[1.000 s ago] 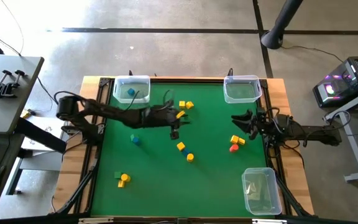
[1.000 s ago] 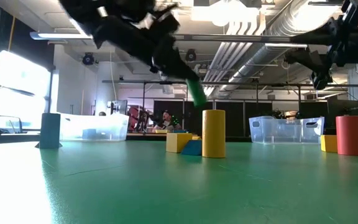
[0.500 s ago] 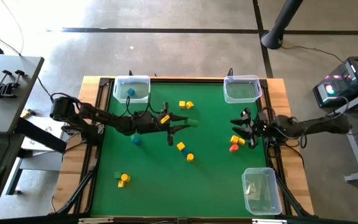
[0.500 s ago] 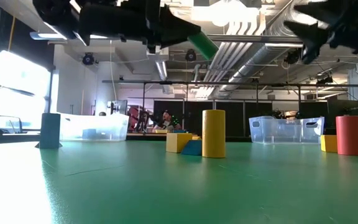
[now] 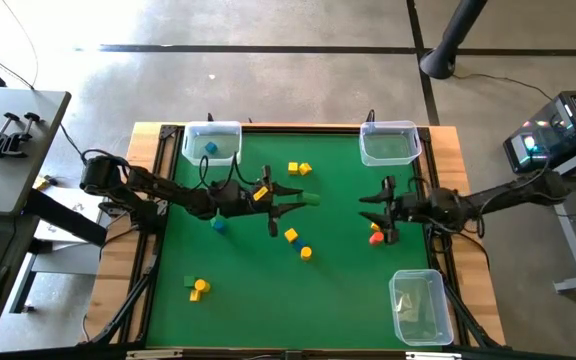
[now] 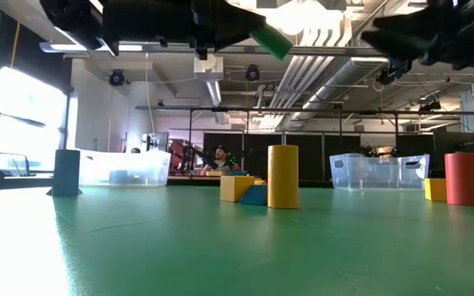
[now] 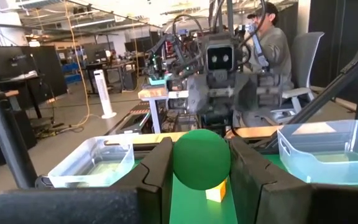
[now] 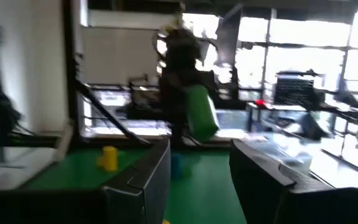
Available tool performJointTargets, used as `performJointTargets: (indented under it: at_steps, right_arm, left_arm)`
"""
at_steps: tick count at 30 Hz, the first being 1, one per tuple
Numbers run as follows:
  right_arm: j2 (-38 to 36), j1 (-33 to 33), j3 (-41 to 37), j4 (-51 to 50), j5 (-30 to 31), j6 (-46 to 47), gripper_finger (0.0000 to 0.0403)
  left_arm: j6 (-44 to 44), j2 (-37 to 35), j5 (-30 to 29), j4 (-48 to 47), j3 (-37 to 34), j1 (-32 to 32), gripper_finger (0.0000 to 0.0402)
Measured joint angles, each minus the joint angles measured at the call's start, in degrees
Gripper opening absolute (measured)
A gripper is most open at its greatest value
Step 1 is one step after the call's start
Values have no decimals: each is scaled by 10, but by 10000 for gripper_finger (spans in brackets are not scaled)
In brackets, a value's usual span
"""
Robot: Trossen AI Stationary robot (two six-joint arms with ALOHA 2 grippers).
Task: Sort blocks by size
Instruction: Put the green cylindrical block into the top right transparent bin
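My left gripper [image 5: 298, 197] hangs level above the middle of the green mat, pointing toward the table's right edge, shut on a green cylinder block [image 5: 311, 198]. The block also shows in the low view [image 6: 270, 41] and the right wrist view [image 8: 201, 112]. My right gripper [image 5: 373, 207] is open and empty, high over a yellow block [image 5: 377, 224] and a red cylinder [image 5: 375, 238] that stand on the mat at the right. Other yellow blocks [image 5: 298, 168], a yellow and blue group [image 5: 296, 243], a blue block [image 5: 218, 225] and a green and yellow pair [image 5: 195, 288] rest on the mat. My left gripper pinches the green cylinder's curved sides [image 7: 202, 157] between its two fingers [image 7: 157, 174]. The fingers lie level, coming from the table's left, along the cylinder. Its round end faces back at the wrist camera and its far end [image 5: 313, 198] sticks out past the fingertips. It is lifted clear of the mat.
Clear plastic bins stand at the far left corner [image 5: 212, 143], holding a blue block [image 5: 209, 148], at the far right corner [image 5: 389, 142] and at the near right [image 5: 417, 305]. A wooden frame [image 5: 138, 250] edges the mat. A person sits beyond the table [image 7: 272, 50].
My left gripper has risen with the green cylinder, lifting it clear of the mat, and has tipped from slanting slightly down to level. My right gripper has moved toward the table's left, over the red and yellow blocks.
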Motion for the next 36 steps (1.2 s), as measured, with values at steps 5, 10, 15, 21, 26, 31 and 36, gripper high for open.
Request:
performJointTargets:
  at_steps: [5,10,15,21,26,31,36]
  right_arm:
    - [86,0,0,59,9,1,190]
    - [170,0,0,138,4,1,242]
    - [268,0,0,259,-4,-6,256]
    - [382,-2,61,331,-10,-41,256]
    - [448,-8,130,331,-5,-77,256]
    - [466,-34,146,331,23,-59,256]
    - [466,-59,143,352,-60,-24,256]
  left_arm:
    - [1,0,0,5,0,0,88]
    - [2,0,0,7,0,0,89]
    - [2,0,0,8,0,-1,90]
    - [7,0,1,8,0,-7,90]
    - [11,0,1,10,0,-12,90]
    - [24,0,0,13,0,-20,90]
    - [42,0,1,43,0,-29,90]
